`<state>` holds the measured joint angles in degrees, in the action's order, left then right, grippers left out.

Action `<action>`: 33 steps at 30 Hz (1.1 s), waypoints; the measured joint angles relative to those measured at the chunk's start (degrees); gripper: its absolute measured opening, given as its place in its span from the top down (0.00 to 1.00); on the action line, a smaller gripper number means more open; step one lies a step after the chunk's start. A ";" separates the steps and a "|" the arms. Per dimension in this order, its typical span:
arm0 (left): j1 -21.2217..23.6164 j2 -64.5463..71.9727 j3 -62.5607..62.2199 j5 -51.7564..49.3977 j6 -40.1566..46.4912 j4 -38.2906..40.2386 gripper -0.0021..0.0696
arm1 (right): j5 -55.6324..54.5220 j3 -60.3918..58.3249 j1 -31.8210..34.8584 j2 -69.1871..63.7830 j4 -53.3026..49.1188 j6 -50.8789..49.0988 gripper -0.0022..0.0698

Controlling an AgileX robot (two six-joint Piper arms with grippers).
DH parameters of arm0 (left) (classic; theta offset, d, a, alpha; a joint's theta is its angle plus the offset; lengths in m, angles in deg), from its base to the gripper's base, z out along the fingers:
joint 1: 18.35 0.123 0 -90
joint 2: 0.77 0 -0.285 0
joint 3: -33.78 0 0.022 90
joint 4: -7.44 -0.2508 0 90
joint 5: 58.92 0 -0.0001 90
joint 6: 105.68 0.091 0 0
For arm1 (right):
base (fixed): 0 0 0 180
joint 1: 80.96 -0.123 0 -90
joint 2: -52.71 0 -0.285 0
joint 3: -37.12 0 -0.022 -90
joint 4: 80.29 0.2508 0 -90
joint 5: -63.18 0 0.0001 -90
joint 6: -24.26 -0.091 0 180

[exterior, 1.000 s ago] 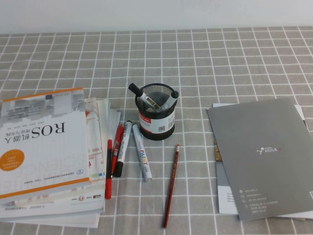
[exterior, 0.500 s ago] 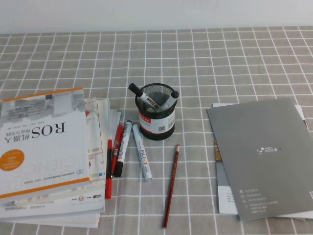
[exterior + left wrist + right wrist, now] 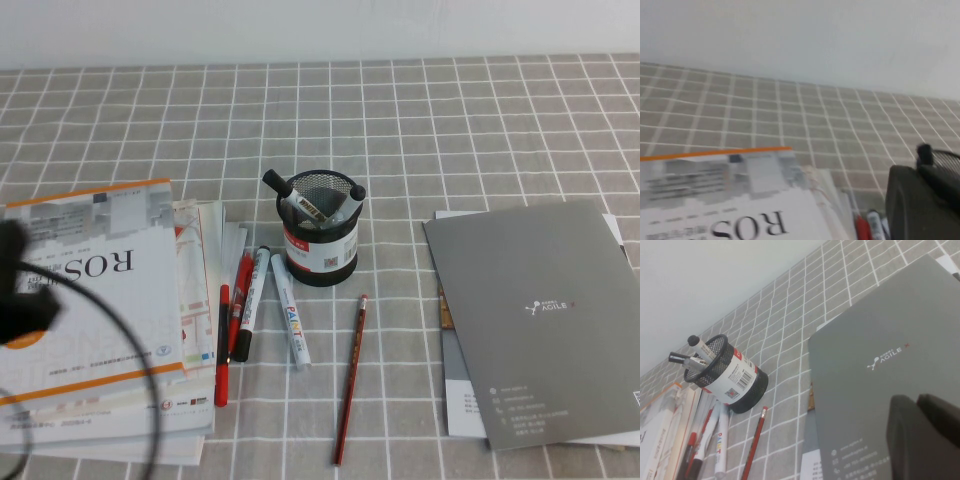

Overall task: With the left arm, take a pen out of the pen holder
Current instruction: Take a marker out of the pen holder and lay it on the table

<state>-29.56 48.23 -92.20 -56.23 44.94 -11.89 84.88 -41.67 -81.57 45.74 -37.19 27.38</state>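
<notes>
A black mesh pen holder stands mid-table with two marker pens leaning in it, their black caps over the rim. My left gripper shows as a dark blur at the left edge, above the ROS book and well left of the holder. In the left wrist view its fingers lie together, shut and empty, with the holder just behind them. My right gripper is outside the high view. It hovers shut over the grey booklet, and the holder stands far from it.
A stack of books topped by the ROS book fills the left front. Loose red pens, a white marker and a red pencil lie in front of the holder. A grey booklet lies right. A black cable trails over the books.
My left arm has come into the high view at the left edge, over the book stack; it was out of sight before. Nothing on the table has moved.
</notes>
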 joint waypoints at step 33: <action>-11.57 32.24 -14.38 17.37 -17.82 -24.13 0.97 | 0.00 0.00 0.00 0.00 0.00 0.00 0.99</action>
<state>-41.13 80.48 -106.58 -38.86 27.12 -36.02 84.88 -41.67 -81.57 45.74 -37.19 27.38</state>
